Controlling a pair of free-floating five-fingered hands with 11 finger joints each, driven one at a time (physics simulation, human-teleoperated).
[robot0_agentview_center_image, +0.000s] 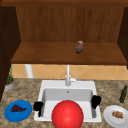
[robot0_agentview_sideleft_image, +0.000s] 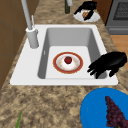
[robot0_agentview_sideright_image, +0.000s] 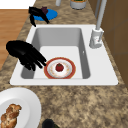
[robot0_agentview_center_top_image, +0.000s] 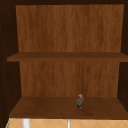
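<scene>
A: Front view?
B: Left hand (robot0_agentview_center_image: 38, 106) hung at the sink's (robot0_agentview_center_image: 50, 83) left rim and right hand (robot0_agentview_center_image: 96, 100) at its right rim. Neither was touching anything. A large red round shape (robot0_agentview_center_image: 67, 114) covered the front of the basin. Blue plate (robot0_agentview_center_image: 25, 113) with grapes (robot0_agentview_center_image: 17, 108) sat on the left counter. White plate (robot0_agentview_center_image: 110, 118) with bread (robot0_agentview_center_image: 117, 114) sat on the right, a dark bottle (robot0_agentview_center_image: 123, 94) behind it.
A: Left side view?
B: A red-rimmed plate (robot0_agentview_sideleft_image: 60, 68) lay flat on the sink floor with a small red fruit (robot0_agentview_sideleft_image: 68, 60) in its middle. Left hand was over the near rim with its fingers loose and pointing down, gripping nothing and apart from the plate.
A: Right side view?
B: Right hand was just beside that plate's edge, fingers spread and relaxed, empty. Couldn't tell if the fingertips touched it.
A: Upper view?
B: One small jar-like item (robot0_agentview_center_top_image: 79, 100) stood on the lower shelf (robot0_agentview_center_top_image: 50, 107).
A: Progress?
B: My read: nothing was grasped or lifted. The plate and fruit were in the basin, so all handling was left to do.
</scene>
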